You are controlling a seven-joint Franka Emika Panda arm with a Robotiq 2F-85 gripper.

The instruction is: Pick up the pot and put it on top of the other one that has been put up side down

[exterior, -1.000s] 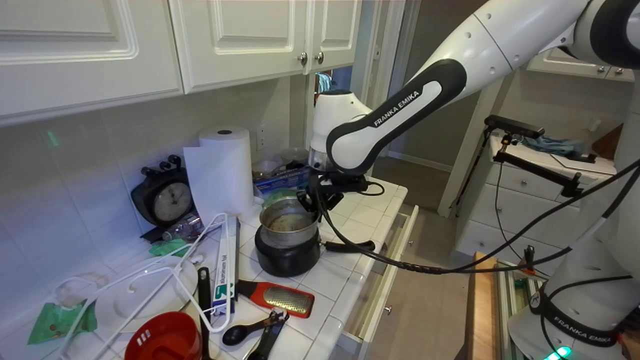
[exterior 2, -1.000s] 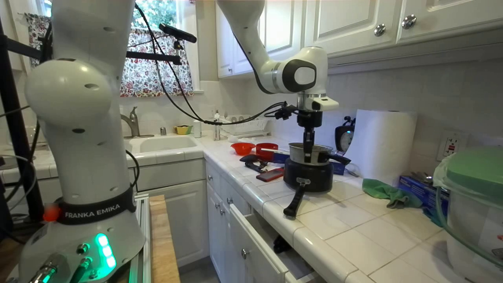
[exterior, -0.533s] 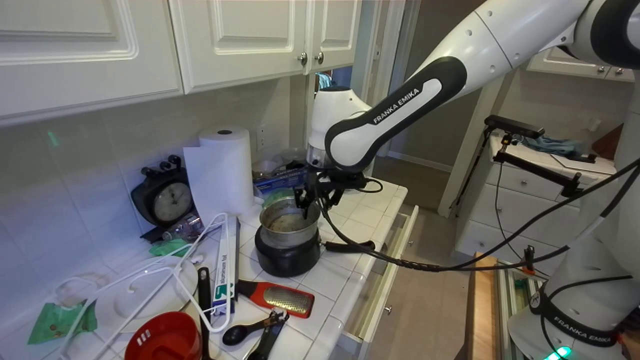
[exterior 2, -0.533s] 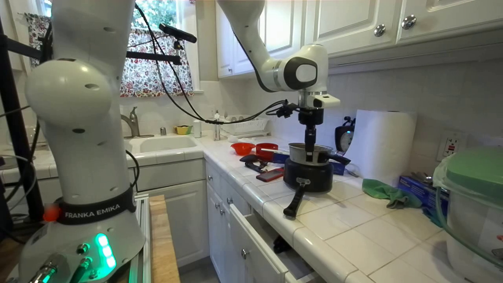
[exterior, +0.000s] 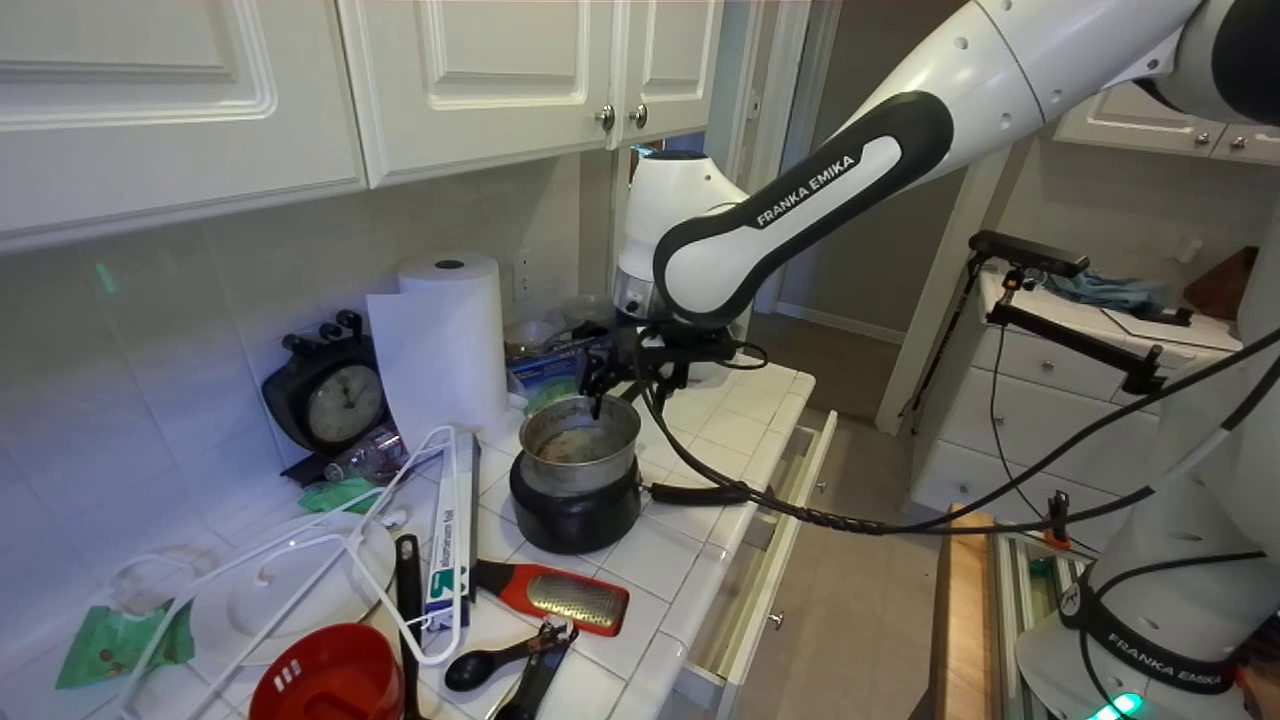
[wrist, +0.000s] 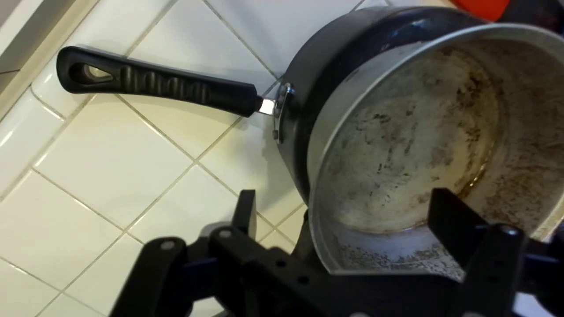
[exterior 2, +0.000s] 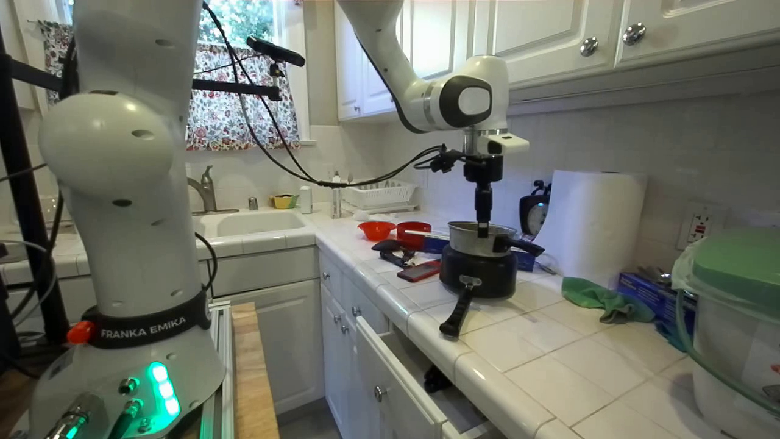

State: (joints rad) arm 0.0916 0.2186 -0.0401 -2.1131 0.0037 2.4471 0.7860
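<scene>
The wrist view looks down, close, into the round silver-grey metal saucepan [wrist: 410,141]; both exterior views, farther back, share it, facing opposite ways along the long white-tiled counter [exterior 2: 585,366]

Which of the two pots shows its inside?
The silver-grey saucepan, stacked on top, stained inside; the dark pot beneath it shows only its outside.
</scene>
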